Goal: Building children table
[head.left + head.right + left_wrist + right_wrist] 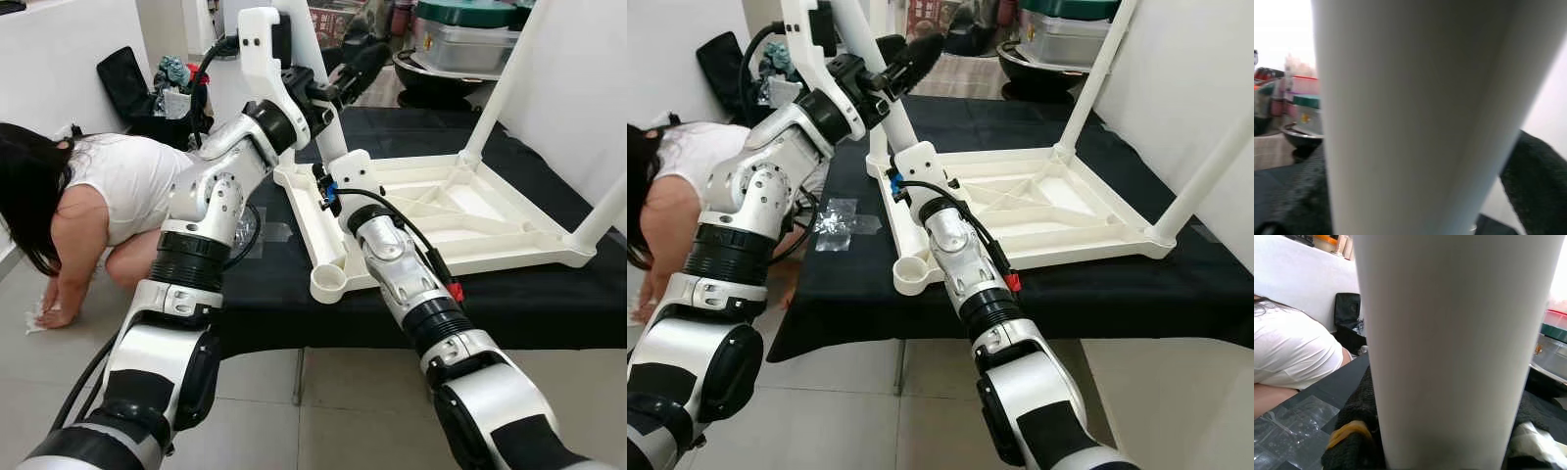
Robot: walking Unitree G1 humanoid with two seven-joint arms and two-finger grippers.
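Observation:
A white children's table top [460, 211] lies upside down on a black-covered table [549, 294]. Two white legs [495, 88] stand up from its right corners. A third white leg [328, 127] stands at the far left corner, and both grippers are on a separate fourth leg. My left gripper [338, 83] is shut on this leg high up, and the leg [1415, 117] runs between its black fingers [1540, 181]. My right gripper [326, 186] is shut on the same leg [1449, 347] low down, close to the table top. The round socket [331, 284] at the near left corner is empty.
A person [88, 196] crouches on the floor at the left, one hand on a cloth. A black bag [127, 83] stands behind them. Storage bins [460, 34] sit at the back. A white wall [578, 88] rises at the right. Clear tape [838, 220] is stuck on the black cover.

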